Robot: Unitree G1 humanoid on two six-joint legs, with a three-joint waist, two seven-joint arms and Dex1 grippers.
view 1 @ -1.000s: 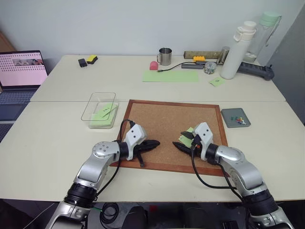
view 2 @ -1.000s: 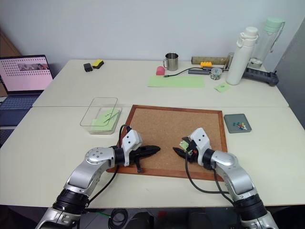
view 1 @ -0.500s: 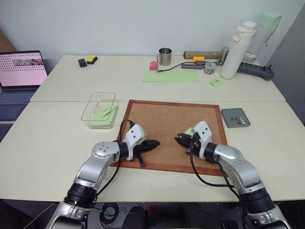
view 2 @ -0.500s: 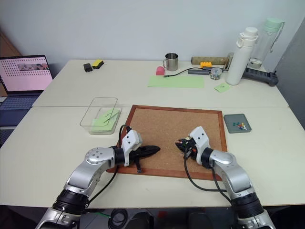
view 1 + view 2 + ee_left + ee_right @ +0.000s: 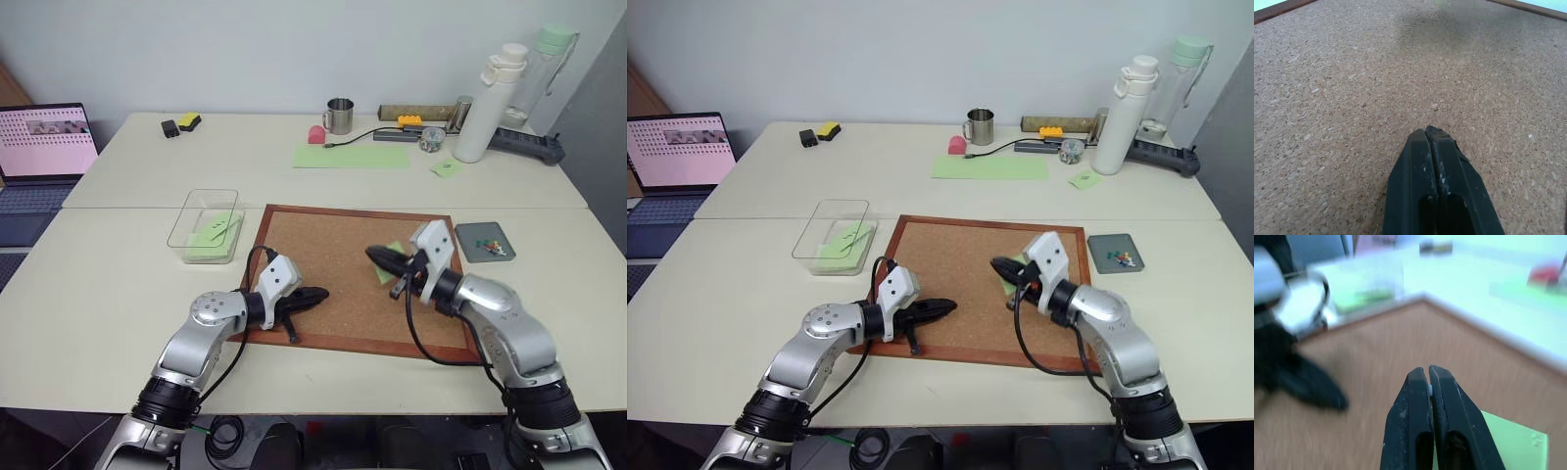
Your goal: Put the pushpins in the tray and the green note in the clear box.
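The green note [image 5: 384, 275] is held up off the cork board [image 5: 323, 245], seen close in the right wrist view [image 5: 1513, 443]. My right gripper [image 5: 373, 254] holds the note above the board, shut, with a tiny pale speck pinched at its tips [image 5: 1429, 389] that looks like a pushpin. Several pushpins [image 5: 482, 237] lie in the dark grey tray [image 5: 470, 253] to the right of the board. The clear box [image 5: 209, 192] stands left of the board with green paper inside. My left gripper [image 5: 319, 293] rests shut and empty over the board's near left part [image 5: 1430, 134].
A laptop [image 5: 44, 142] stands at the far left. Along the back are a metal mug [image 5: 339, 116], a long green sheet [image 5: 351, 156], a small green scrap [image 5: 445, 167], a white bottle [image 5: 487, 103] and a power strip [image 5: 529, 145].
My right gripper has shut at the note and risen off the board. The note rose with it. The left arm has not moved.
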